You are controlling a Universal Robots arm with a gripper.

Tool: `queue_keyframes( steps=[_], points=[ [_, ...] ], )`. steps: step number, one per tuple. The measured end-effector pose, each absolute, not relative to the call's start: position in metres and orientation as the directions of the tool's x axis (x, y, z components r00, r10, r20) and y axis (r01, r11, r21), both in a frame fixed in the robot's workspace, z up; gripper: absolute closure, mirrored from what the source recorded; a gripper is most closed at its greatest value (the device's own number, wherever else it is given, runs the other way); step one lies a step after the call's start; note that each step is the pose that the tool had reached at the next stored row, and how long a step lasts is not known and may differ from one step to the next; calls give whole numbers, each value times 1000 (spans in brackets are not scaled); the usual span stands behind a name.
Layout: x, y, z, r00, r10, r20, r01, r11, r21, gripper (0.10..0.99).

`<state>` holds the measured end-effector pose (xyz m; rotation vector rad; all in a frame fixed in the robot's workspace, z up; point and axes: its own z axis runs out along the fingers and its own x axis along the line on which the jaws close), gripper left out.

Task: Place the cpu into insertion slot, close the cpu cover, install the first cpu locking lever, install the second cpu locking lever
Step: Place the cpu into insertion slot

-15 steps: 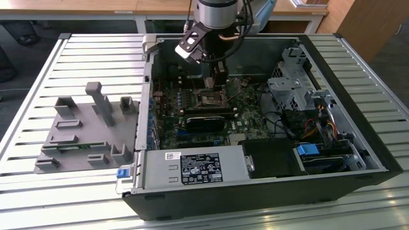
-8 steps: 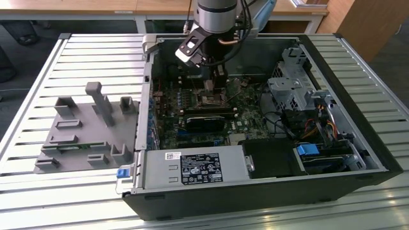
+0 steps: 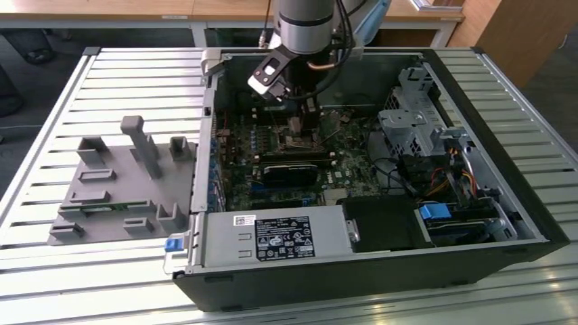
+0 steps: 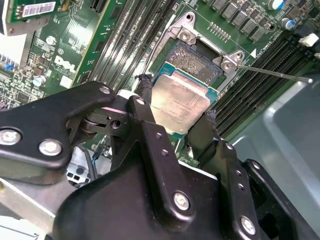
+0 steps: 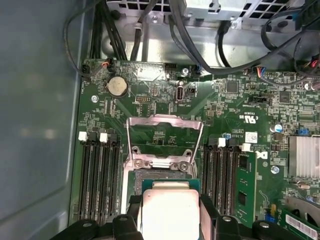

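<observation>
The gripper (image 4: 176, 111) is closed on the cpu (image 4: 181, 102), gripped by two opposite edges, close over the slot (image 4: 192, 57). Beyond it the cover (image 5: 165, 120) is raised. The cpu is judged light, stiff and fragile: best held by the edges only.

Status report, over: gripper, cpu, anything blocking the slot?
Gripper shut on cpu. Cpu held partly over slot, not seated. Cover open, tipped back. Nothing seen in the way.
</observation>
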<state>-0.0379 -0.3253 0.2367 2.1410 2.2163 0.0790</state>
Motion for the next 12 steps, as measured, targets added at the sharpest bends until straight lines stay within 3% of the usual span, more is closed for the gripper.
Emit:
queue_keyframes(
  steps=[12],
  points=[
    [-39,-325,226,-3,1000,-7,997,3,78,545]
  ],
)
